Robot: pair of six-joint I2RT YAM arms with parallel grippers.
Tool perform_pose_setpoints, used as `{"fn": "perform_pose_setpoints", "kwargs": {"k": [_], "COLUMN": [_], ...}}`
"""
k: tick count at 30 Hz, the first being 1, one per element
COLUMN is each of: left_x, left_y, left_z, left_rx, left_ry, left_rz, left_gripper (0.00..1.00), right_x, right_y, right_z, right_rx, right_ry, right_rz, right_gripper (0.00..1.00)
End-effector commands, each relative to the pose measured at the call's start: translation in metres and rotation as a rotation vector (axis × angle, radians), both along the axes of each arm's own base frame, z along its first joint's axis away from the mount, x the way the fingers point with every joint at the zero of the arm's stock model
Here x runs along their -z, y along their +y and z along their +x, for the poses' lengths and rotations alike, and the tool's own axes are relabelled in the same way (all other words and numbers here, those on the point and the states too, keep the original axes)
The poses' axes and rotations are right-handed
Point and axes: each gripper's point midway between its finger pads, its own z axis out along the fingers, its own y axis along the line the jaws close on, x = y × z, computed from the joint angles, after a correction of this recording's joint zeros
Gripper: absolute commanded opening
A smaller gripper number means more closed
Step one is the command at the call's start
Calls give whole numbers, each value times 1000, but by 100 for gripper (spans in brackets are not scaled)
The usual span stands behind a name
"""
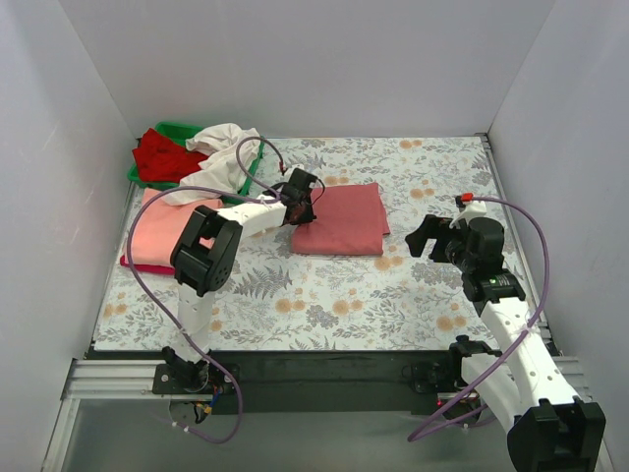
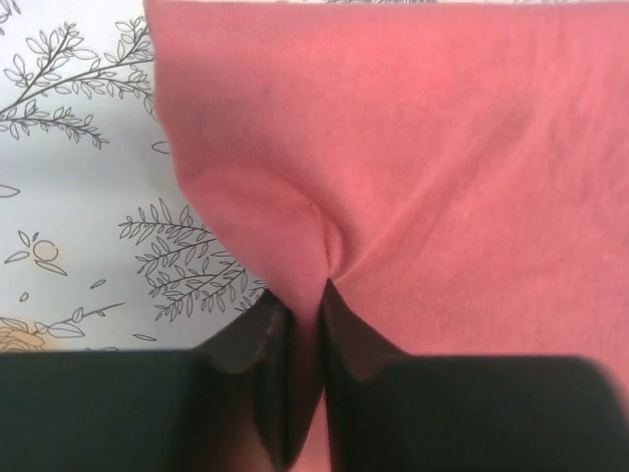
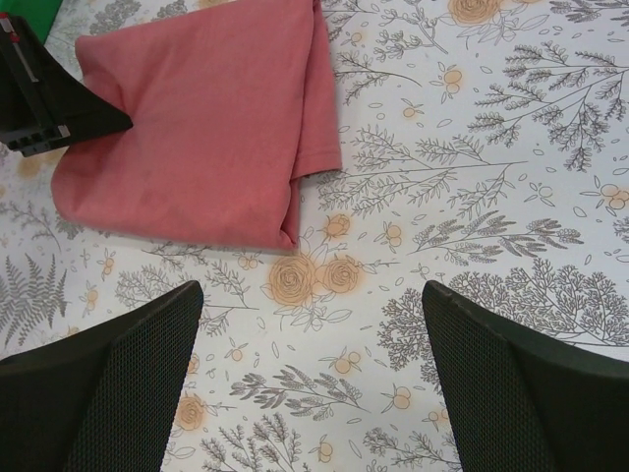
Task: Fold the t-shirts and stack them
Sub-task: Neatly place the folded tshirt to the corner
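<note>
A folded dusty-rose t-shirt (image 1: 341, 221) lies in the middle of the table. My left gripper (image 1: 300, 208) is shut on its left edge; the left wrist view shows a pinched fold of the cloth (image 2: 295, 236) between the black fingers (image 2: 364, 344). The shirt also shows in the right wrist view (image 3: 197, 128). A folded salmon-pink shirt (image 1: 167, 231) lies at the left. A red shirt (image 1: 162, 157) and a cream-white shirt (image 1: 218, 157) lie heaped in and over the green bin (image 1: 177, 130). My right gripper (image 1: 425, 239) is open and empty, to the right of the rose shirt, above the tablecloth.
The table has a floral cloth (image 1: 373, 295). White walls close the left, back and right sides. The green bin stands at the back left corner. The left arm's cable (image 1: 246, 157) loops over the bin and the white shirt.
</note>
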Motion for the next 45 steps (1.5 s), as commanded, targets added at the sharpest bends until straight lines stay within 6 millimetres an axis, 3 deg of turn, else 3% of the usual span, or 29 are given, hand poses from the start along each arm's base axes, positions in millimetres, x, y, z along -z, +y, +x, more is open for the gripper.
{"fn": "perform_pose_setpoints", "kwargs": {"k": [1,3,7,8,9,14,15,16,18,22,32,36,45], "left_x": [16,8,-27,-19,-41,-58,-53,-68,-74,-106,-142,-170,-219], "left_y": [19,24,49,58,62,96,106,111,125,153,230,260,283], "left_z": [-13,-14,-17,-30,-32,-63,-73,-77,-84,-80,-75,-69,-67], "left_rx": [2,39,199,239,266,360,362,355,348,307,248,169,103], "left_ry": [55,29,-103,-85,-129,-158,-142,-171,-187,-254,-246,-282,-390], "left_rz": [142,172,331,365,376,501,524,524,570,615,856,895,952], "left_gripper": [0,0,0,0,0,0,0,0,0,0,0,0,0], "right_x": [5,7,9,11,12,19,19,21,23,28,31,33,43], "right_y": [-9,-11,-14,-15,-16,-27,-27,-28,-29,-36,-52,-56,-57], "right_z": [1,1,1,2,2,6,6,7,7,10,11,11,14], "right_rx": [28,31,39,46,55,116,116,118,124,152,225,248,250], "right_ry": [-4,0,6,9,11,38,38,43,51,66,66,66,95], "right_rz": [-40,-53,-67,-71,-73,-96,-96,-100,-103,-128,-180,-189,-192], "right_gripper": [98,98,98,98,98,98,98,98,98,98,98,98,98]}}
